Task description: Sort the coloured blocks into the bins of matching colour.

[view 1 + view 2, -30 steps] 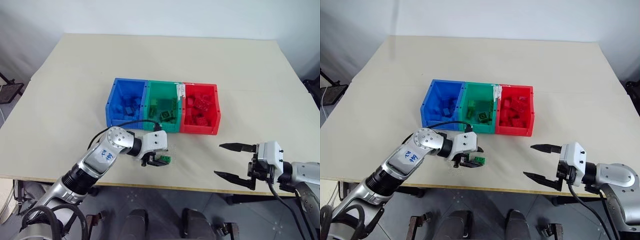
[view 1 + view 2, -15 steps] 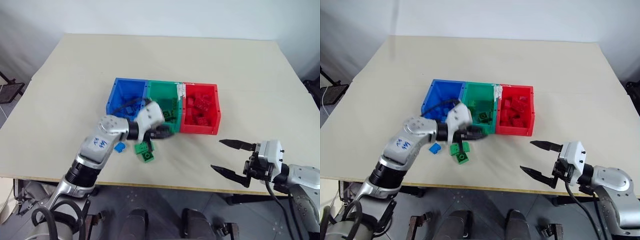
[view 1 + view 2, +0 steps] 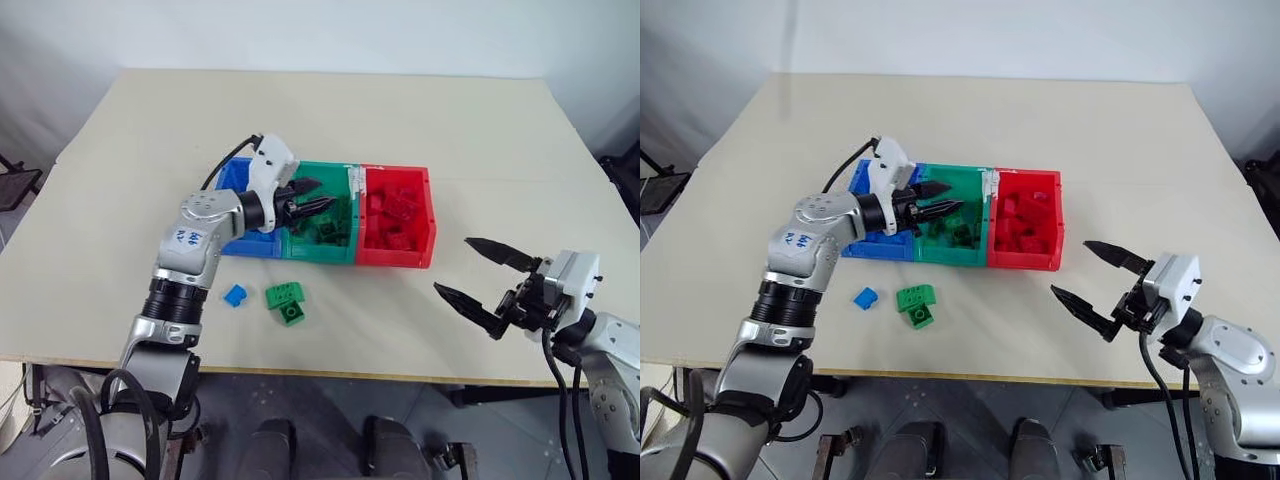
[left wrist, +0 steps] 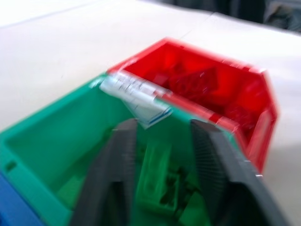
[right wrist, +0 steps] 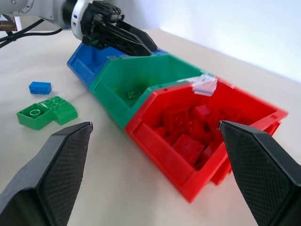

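left gripper over the green bin, loose blocks on the table

head views: three joined bins sat in a row near the middle of the table (image 3: pixel 480 130): the blue bin (image 3: pixel 236 240), the green bin (image 3: pixel 322 250) and the red bin (image 3: pixel 402 255), each with blocks of its own colour inside. the left gripper (image 3: pixel 312 195) hovered level over the left part of the green bin, its two black fingers a little apart with nothing seen between them. on the table in front of the bins lay a small blue block (image 3: pixel 236 295) and, just beside it, a pair of green blocks (image 3: pixel 286 301) touching each other. the right gripper (image 3: pixel 490 284) hung off the near right part of the table, well apart from the bins, its fingers spread wide and empty.

left wrist view: the two fingers (image 4: pixel 113 179) stood apart over the green bin (image 4: pixel 56 146), with a green block (image 4: pixel 157 181) lying in the bin below the gap. the picture was blurred, so i could not tell any contact. the red bin (image 4: pixel 254 113) joined it on the far side.

right wrist view: the wide-open fingers (image 5: pixel 61 160) framed the row of bins. the red bin (image 5: pixel 164 155) was nearest, full of red blocks (image 5: pixel 188 136); the green blocks (image 5: pixel 47 112) and the blue block (image 5: pixel 40 87) lay on the table beside the bins.
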Motion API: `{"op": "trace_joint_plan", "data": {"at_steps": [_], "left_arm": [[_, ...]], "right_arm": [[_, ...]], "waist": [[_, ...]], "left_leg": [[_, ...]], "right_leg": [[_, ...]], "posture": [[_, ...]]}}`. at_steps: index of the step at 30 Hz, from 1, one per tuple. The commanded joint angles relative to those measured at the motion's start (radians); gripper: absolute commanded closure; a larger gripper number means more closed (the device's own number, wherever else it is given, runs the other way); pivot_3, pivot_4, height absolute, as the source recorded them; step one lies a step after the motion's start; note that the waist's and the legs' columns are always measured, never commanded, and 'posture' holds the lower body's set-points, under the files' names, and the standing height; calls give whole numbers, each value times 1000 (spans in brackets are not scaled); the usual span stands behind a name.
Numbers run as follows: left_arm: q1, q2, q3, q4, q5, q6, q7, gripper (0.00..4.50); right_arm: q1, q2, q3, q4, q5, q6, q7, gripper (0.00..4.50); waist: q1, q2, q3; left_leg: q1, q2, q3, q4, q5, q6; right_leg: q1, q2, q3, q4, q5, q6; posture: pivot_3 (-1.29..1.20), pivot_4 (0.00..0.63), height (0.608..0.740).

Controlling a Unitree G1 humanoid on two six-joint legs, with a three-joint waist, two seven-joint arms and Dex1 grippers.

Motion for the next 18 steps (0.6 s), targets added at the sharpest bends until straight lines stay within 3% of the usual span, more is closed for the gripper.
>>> {"op": "trace_joint_plan", "data": {"at_steps": [1, 4, 9, 18], "left_arm": [[85, 67, 82, -101, -59, -57, -55, 1195], [228, 158, 168, -194, -99, -123, -118, 1195], [588, 317, 397, -329, -198, -221, -268, 28], [911, 398, 627, -324, -218, -309, -295, 28]], "right_arm": [[-49, -16, 27, 21, 0, -15, 36, 0], [-106, -24, 75, 61, -6, -16, 86, 0], [-199, -51, 179, 151, -37, -41, 228, 0], [-338, -53, 282, 264, -67, -58, 360, 0]], "waist": [[-5, 0, 0], [-16, 0, 0], [-23, 0, 0], [6, 0, 0]], "left_leg": [[0, 0, 0, 0, 0, 0], [0, 0, 0, 0, 0, 0], [1, 1, 0, -1, 0, 0], [0, 1, 0, 1, -2, 1]], "right_leg": [[0, 0, 0, 0, 0, 0], [0, 0, 0, 0, 0, 0], [0, 0, 1, -1, 0, 0], [1, 0, 0, -1, 0, 0]], "posture": [[0, 150, 740], [0, 150, 740], [0, 150, 740], [0, 150, 740]]}}
